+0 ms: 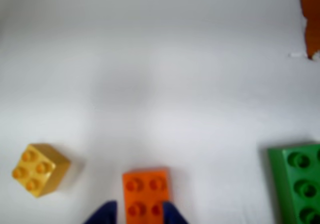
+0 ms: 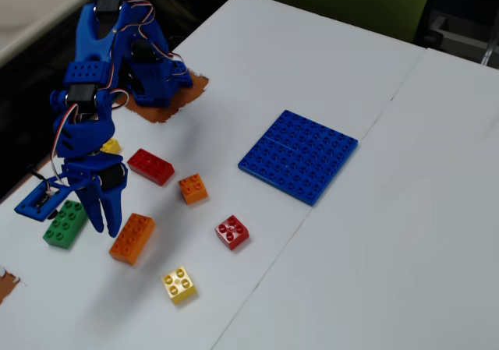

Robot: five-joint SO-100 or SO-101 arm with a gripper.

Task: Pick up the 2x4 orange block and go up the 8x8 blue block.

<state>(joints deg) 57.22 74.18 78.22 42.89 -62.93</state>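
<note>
Gripper (image 1: 139,210) jaws apart, above and beside the 2x4 orange block (image 1: 145,192), not clamped. In the fixed view that block (image 2: 132,238) lies on the white table (image 2: 390,249), 8x8 blue block (image 2: 299,155) well apart at 2 o'clock. Green brick (image 2: 65,223) at 9 o'clock.

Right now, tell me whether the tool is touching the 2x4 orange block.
No. The wrist view shows the tool hovering above the 2x4 orange block, fingertips clear of it.
</note>
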